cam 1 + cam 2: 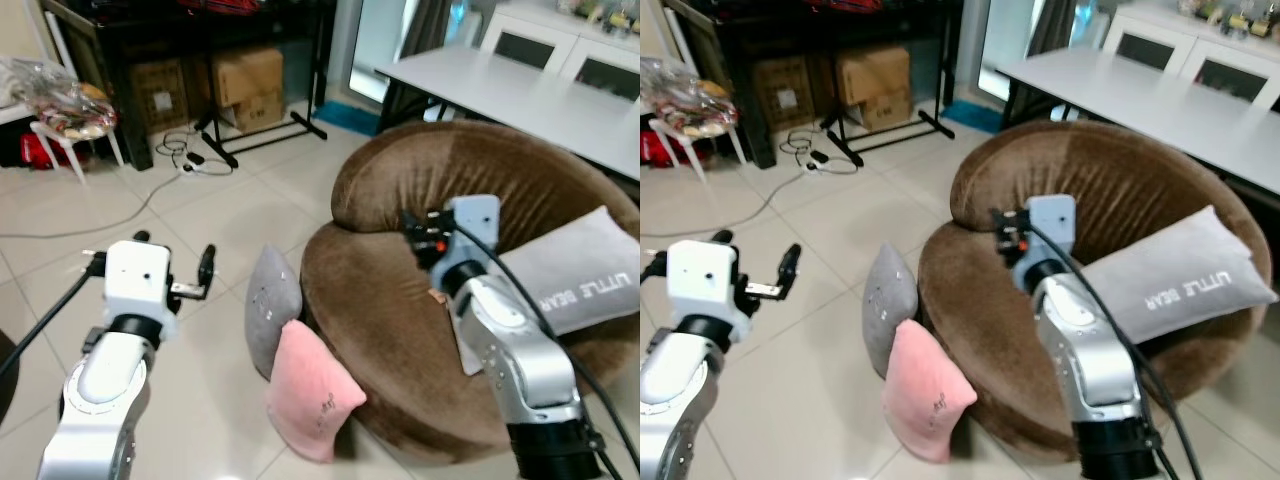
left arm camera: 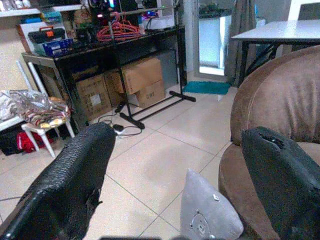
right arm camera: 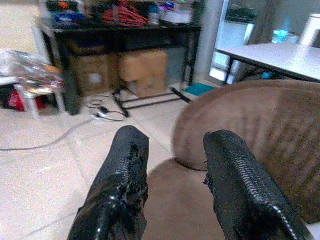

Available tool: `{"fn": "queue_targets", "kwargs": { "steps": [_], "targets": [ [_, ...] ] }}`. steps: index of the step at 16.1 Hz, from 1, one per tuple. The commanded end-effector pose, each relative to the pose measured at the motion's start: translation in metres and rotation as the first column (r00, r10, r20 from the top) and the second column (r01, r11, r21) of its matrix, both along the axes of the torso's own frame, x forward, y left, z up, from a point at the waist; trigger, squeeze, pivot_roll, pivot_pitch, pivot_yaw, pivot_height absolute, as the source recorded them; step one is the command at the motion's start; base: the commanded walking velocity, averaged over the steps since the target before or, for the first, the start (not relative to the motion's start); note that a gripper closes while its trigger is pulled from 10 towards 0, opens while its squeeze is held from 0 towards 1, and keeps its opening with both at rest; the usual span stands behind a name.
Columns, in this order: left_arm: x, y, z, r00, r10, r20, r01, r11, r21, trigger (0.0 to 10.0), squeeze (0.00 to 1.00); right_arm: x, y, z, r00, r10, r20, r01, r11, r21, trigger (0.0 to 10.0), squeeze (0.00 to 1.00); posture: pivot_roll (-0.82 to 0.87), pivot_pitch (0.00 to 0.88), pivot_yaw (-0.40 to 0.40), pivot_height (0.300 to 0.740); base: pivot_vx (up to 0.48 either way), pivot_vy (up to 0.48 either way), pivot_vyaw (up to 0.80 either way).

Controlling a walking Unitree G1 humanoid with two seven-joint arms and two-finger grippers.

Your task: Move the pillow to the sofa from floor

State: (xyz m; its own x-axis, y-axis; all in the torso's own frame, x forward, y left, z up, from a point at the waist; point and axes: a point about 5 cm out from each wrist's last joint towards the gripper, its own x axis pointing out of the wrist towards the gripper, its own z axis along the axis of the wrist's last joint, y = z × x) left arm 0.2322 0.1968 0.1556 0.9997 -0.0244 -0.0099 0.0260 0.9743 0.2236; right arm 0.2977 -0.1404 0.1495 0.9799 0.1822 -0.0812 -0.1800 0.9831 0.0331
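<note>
A grey pillow (image 1: 272, 310) stands on the tiled floor, leaning against the front of the round brown sofa (image 1: 390, 330). A pink pillow (image 1: 312, 390) leans beside it, nearer to me. Another grey pillow (image 1: 590, 272), printed with letters, lies on the sofa seat at the right. My left gripper (image 1: 172, 264) is held above the floor just left of the grey floor pillow, open and empty; the pillow's top corner (image 2: 207, 210) sits between its fingers in the left wrist view. My right gripper (image 1: 420, 240) hovers over the sofa seat, open and empty.
A white table (image 1: 520, 90) stands behind the sofa. At the back is a black rack with cardboard boxes (image 1: 245, 80), and a cable with a power strip (image 1: 190, 160) lies on the floor. A small white stool (image 1: 65, 125) carries a bag at far left.
</note>
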Motion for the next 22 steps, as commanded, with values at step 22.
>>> {"fn": "queue_targets", "kwargs": {
  "steps": [22],
  "targets": [
    [0.004,-0.001,-0.018,0.999,-0.05,-0.015,0.05,0.997,0.064,10.0,0.0,0.001,-0.012,-0.018,0.994,-0.097,-0.044,0.098,0.995,0.005,10.0,0.0,-0.04,0.0,-0.023,0.665,0.125,0.0,0.07]
  ]
}}
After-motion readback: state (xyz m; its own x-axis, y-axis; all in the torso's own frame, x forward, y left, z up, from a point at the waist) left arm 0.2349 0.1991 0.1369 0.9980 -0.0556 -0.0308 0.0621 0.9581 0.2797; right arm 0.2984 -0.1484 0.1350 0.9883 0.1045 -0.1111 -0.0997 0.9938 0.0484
